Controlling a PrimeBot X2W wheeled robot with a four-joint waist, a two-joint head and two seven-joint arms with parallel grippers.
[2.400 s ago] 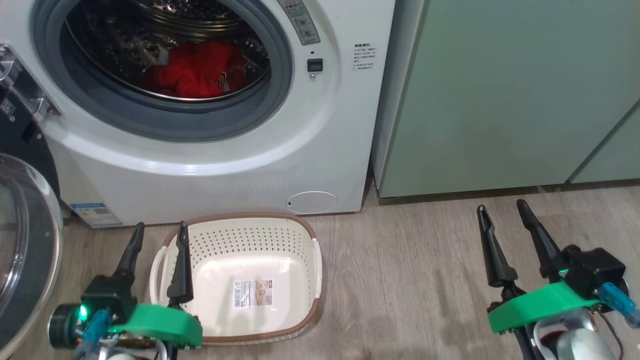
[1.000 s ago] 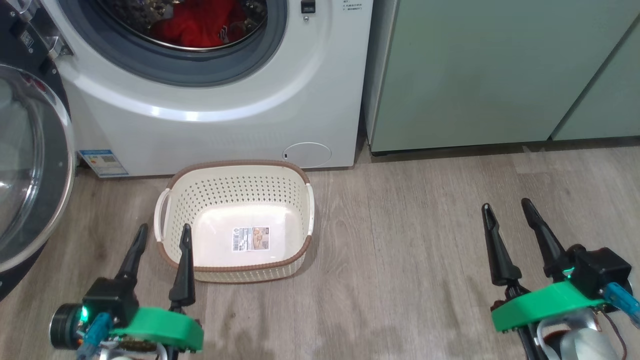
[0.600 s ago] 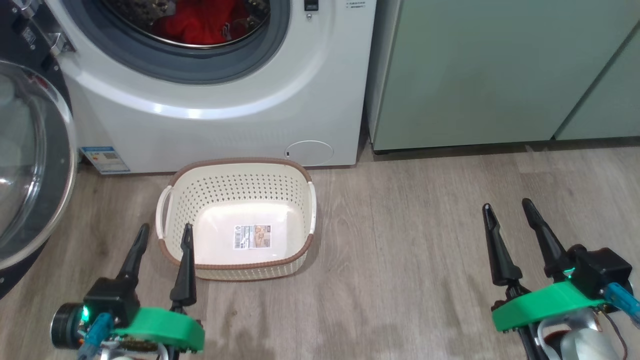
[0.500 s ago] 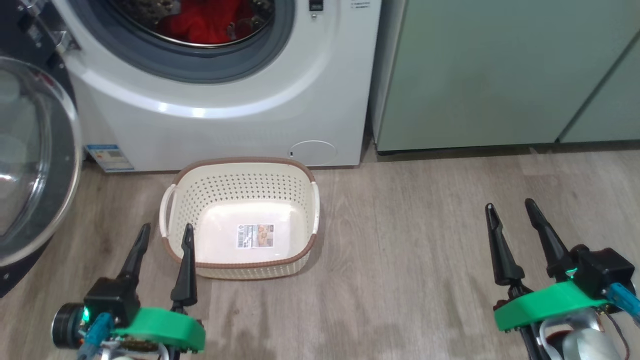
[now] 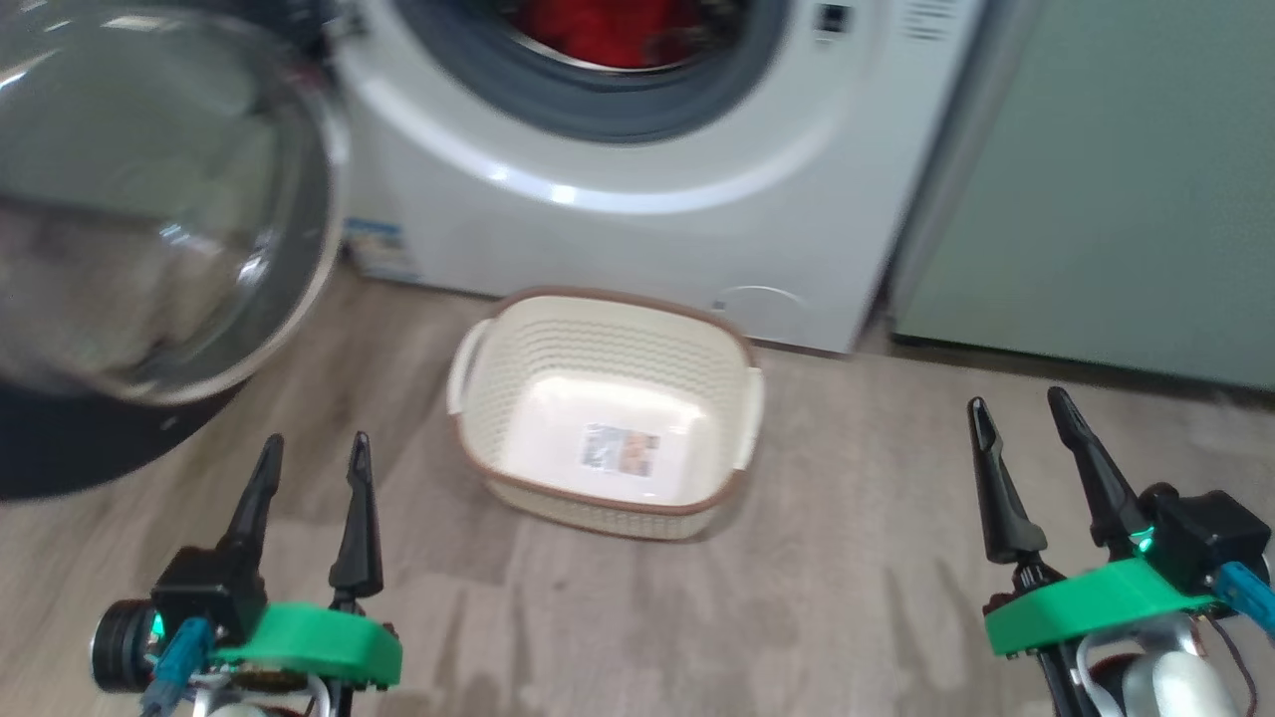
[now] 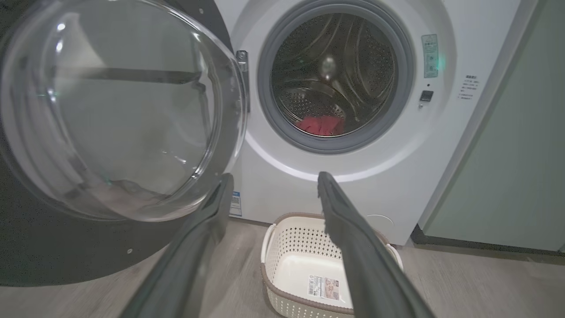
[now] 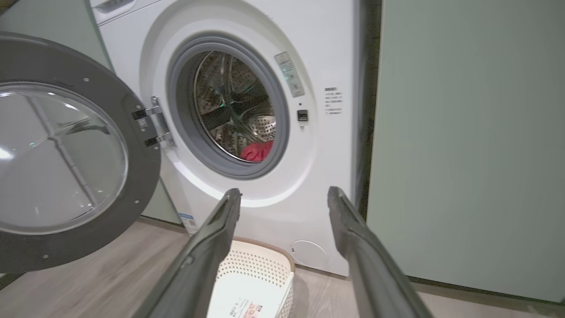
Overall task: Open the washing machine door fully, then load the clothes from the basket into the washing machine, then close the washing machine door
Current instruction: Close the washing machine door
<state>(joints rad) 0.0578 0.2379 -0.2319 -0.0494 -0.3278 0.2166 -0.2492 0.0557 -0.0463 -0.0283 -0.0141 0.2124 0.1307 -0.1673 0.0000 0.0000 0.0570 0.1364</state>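
Head view: the basket (image 5: 608, 344) is empty, and both jaws stand wide and hold nothing. Left wrist: the clothes (image 6: 321, 125) lie inside the washing machine (image 6: 273, 185), so I should push the washing machine door (image 6: 119, 110) at its black rim. Right wrist: the hinge (image 7: 152, 121) is at the door's inner edge, so I would swing it slowly.

Head view swings left (camera turning, blur): washing machine door (image 5: 149, 199) now looms upper left, basket (image 5: 598, 344) sits centre.

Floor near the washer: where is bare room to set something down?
Bare floor lies between the basket and the cabinet. The basket holds only its label. Left of it is crowded: the open door overhangs the floor.
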